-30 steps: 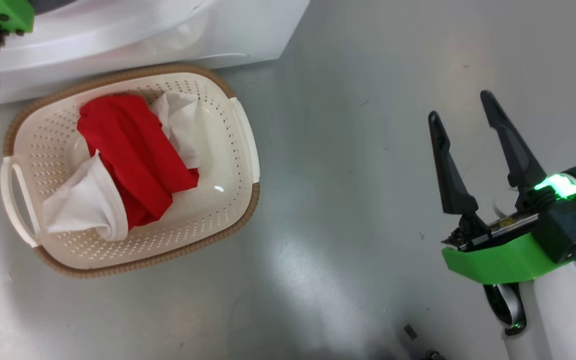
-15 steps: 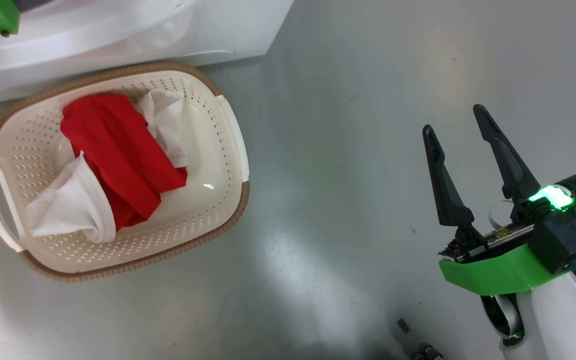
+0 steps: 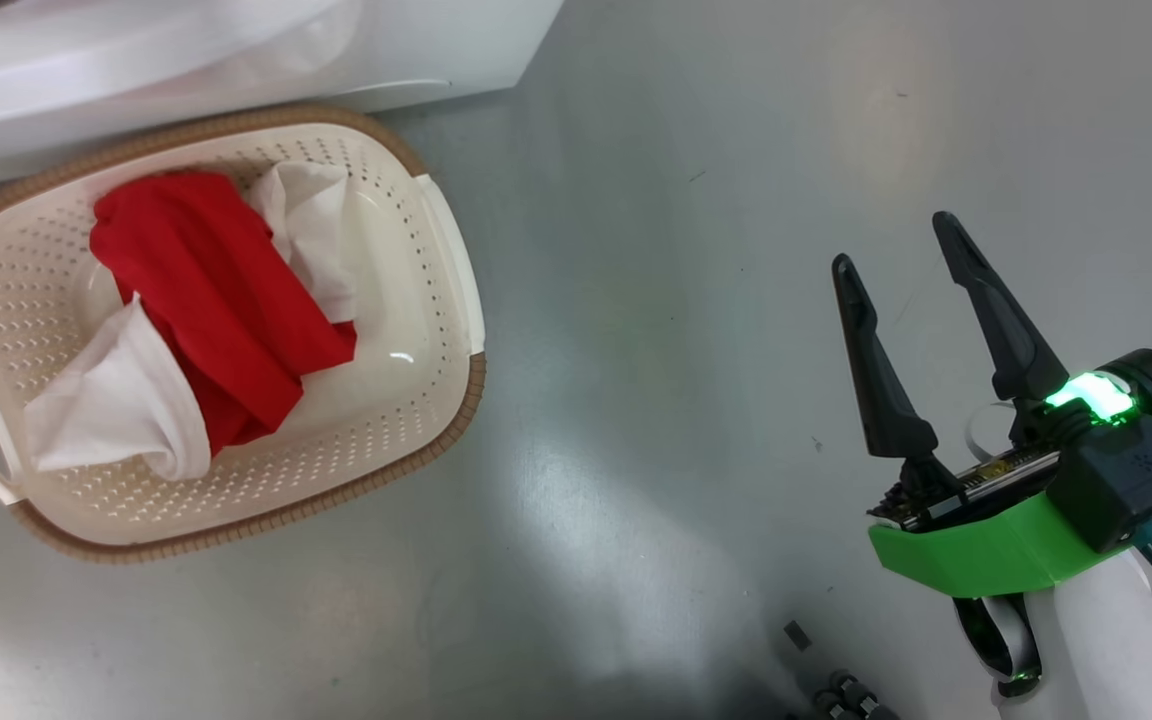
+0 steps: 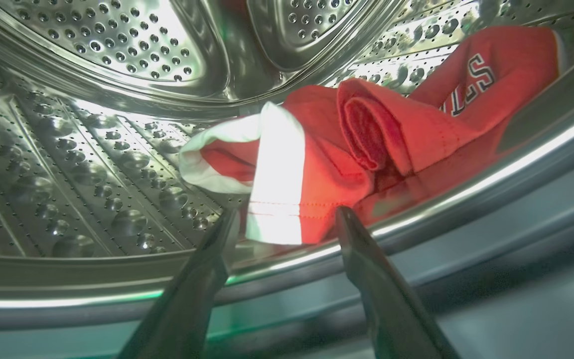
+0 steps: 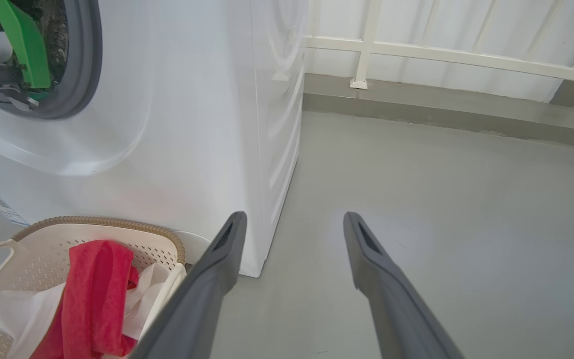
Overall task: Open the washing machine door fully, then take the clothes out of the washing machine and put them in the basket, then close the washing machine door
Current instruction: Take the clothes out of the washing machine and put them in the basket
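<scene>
Left gripper (image 4: 286, 213) is inside the washing machine (image 5: 192, 124), past the front lip of its steel drum (image 4: 92, 149). Jaws are released, spread wide, gripping nothing. The clothes (image 4: 416, 129) left in the washing machine lie on the drum's lower wall just behind that lip. A white-banded red hem sits right between the jaw tips, near or just touching them; contact is hard to judge from this angle. That bundle's long axis runs along the lip, white-trimmed end toward the jaws and the end with white lettering farthest off. It may be one garment or two, can't tell. In the right wrist view the left arm's green wrist cover (image 5: 23, 45) shows through the machine's grey gasket (image 5: 95, 60), so the arm reaches straight in through the front opening. Right gripper (image 3: 891, 240) hangs over the bare floor (image 3: 656, 400) beyond the machine's front corner, jaws released and empty, fingers (image 5: 217, 269) aimed past the machine's side. The basket (image 3: 456, 400) stands on the floor against the machine's front base, long side roughly along that front, with red and white garments (image 3: 206, 290) piled inside.
</scene>
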### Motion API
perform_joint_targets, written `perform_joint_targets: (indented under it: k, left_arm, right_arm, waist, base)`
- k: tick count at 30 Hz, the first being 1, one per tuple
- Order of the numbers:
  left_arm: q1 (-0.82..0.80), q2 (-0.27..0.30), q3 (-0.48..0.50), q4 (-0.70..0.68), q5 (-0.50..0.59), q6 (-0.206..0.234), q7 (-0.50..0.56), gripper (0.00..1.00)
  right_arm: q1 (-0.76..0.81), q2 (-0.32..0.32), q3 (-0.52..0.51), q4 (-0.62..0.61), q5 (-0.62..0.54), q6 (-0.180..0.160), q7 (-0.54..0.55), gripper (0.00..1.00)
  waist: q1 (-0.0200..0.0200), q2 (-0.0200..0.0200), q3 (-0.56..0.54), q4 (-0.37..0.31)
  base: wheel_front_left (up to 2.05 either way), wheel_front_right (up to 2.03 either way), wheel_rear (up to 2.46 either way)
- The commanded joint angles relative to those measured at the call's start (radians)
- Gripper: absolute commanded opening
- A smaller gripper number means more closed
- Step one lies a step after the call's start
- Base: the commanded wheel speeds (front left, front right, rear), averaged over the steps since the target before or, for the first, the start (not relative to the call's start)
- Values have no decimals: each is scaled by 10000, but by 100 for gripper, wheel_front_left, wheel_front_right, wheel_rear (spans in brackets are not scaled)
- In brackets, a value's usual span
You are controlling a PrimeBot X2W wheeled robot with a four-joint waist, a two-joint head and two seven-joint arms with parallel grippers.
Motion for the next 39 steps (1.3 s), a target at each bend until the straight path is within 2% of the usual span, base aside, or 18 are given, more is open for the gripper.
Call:
perform_joint_targets:
  k: [1, 3, 4, 5, 7, 14, 22, 39]
  left_arm:
    - [-94, 430, -75, -128, 103, -55, -142, 100]
    - [-117, 436, -142, -112, 74, -55, -230, 100]
    - [-124, 432, -174, -132, 46, -55, -290, 79]
    - [-116, 424, -203, -131, -3, -55, -318, 40]
    - [-81, 415, -372, -193, -44, -55, -364, 0]
    - [-73, 561, -833, -537, -217, -55, -631, 0]
    - [81, 489, -751, -984, -284, -37, -812, 0]
    - [2926, 179, 569, -4391, -342, 43, -823, 0]
  right_arm:
    - [308, -6, 238, -246, 169, 48, -61, 100]
    - [309, -6, 268, -229, 195, 48, -61, 100]
    - [308, -6, 281, -219, 206, 48, -61, 100]
    - [307, -6, 288, -210, 214, 48, -61, 100]
    - [307, -6, 297, -208, 217, 48, -61, 100]
    - [325, -6, 329, -194, 251, 48, -61, 100]
    - [208, -6, 288, -142, 209, 48, -61, 100]
    - [-134, -6, 277, 183, -105, 48, -61, 100]
  waist:
    - [0, -1, 29, -32]
    - [0, -1, 28, -54]
    - [0, -1, 26, -67]
    - [0, -1, 16, -84]
    - [0, -1, -4, -105]
    - [0, -1, -8, -89]
    - [0, -1, -6, 169]
    - [0, -1, -716, 1174]
  base:
    - [0, 0, 0]
    - [0, 0, 0]
    - [0, 0, 0]
    - [0, 0, 0]
    - [0, 0, 0]
    - [0, 0, 0]
    - [0, 0, 0]
    - [0, 0, 0]
